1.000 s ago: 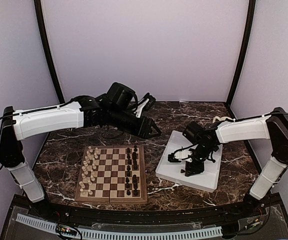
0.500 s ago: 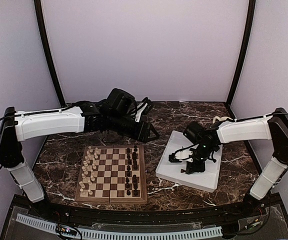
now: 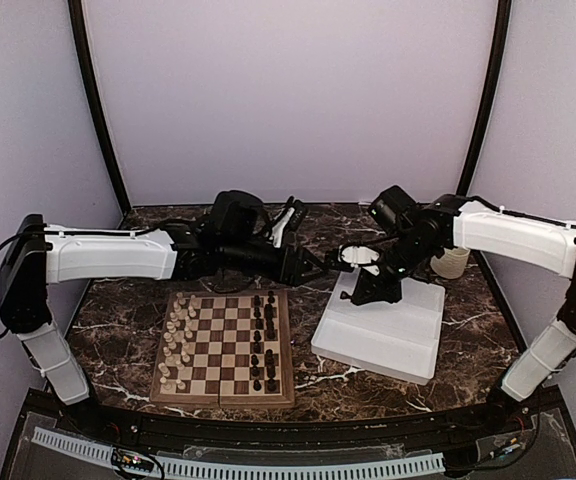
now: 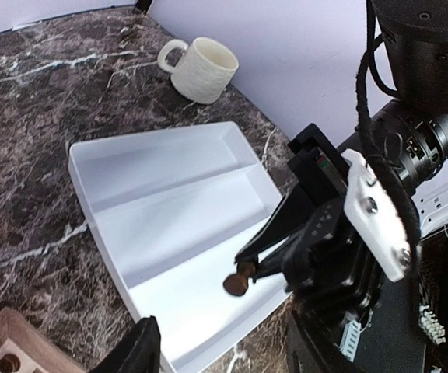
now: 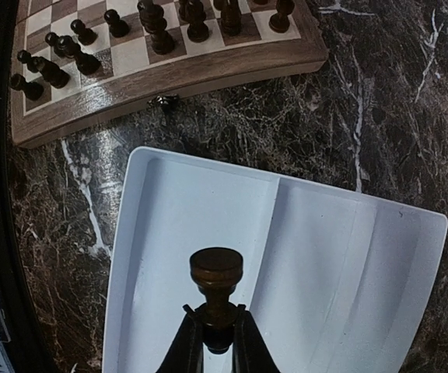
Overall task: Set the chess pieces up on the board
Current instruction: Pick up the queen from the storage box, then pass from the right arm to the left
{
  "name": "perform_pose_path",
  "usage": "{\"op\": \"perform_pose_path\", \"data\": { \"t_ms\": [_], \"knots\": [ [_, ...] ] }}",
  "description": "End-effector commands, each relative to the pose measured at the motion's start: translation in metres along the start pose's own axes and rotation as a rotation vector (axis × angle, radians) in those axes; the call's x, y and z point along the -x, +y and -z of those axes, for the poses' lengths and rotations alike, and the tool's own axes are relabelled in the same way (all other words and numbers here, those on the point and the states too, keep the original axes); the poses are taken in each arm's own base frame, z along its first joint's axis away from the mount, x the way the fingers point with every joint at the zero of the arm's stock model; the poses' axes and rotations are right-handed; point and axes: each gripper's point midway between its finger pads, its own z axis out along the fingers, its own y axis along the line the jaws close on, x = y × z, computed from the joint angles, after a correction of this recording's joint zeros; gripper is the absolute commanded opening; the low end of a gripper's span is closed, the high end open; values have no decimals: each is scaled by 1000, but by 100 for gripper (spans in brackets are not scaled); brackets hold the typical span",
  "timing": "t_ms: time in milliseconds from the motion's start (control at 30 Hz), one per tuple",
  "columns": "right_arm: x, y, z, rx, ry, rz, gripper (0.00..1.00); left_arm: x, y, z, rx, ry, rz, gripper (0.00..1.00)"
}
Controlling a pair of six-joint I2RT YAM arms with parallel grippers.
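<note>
One dark brown chess piece is pinched in the right gripper, whose fingers are closed tight on its narrow part. The piece's wide, flat base points toward the top of the wrist frame. It hangs in the air above the white tray and touches nothing but the fingers.

A second earlier this gripper sat low over the middle of the tray with its jaws partly apart. Since then it has closed, risen and swung toward the upper left. In the overhead view it is now at the tray's upper left corner, near the centre of the frame. That move has uncovered the cream mug, which stands on the marble just beyond the tray's upper edge.

The left gripper points at the right one from the left of the frame, and the two are near each other but apart. Its jaws stand apart with nothing between them. The left arm has dropped slightly in the frame and lies flatter than before. Its gripper is in about the same spot, just above the board's upper right corner.

The board lies at the lower centre-left, unmoved. Cream chess pieces fill its two left columns, and dark ones stand unevenly along its two right columns. Both sets match their places of a second ago.
</note>
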Motion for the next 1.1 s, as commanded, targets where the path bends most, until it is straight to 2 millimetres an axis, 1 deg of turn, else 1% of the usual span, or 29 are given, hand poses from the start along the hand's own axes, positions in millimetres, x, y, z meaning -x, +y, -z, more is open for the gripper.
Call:
{"op": "perform_pose_path", "data": {
  "t_ms": [0,167,300,500,633,700,867,1067],
  "knots": [
    [30,5,19,35,-92,-2,6,19,-32,-6,-187,-55,-29,58],
    [41,3,27,24,-129,7,6,17,-38,-15,-239,-15,-17,57],
    [49,3,35,20,-162,13,6,11,-37,-22,-258,10,2,57],
    [53,4,40,20,-177,23,6,10,-36,-29,-268,34,16,52],
    [53,5,42,18,-181,26,6,8,-35,-31,-277,45,29,48],
    [53,5,42,18,-181,26,6,7,-34,-32,-282,48,36,43],
    [54,5,44,14,-187,29,6,4,-32,-33,-290,65,58,40],
    [55,5,45,14,-190,30,6,3,-28,-34,-302,73,78,27]
  ]
}}
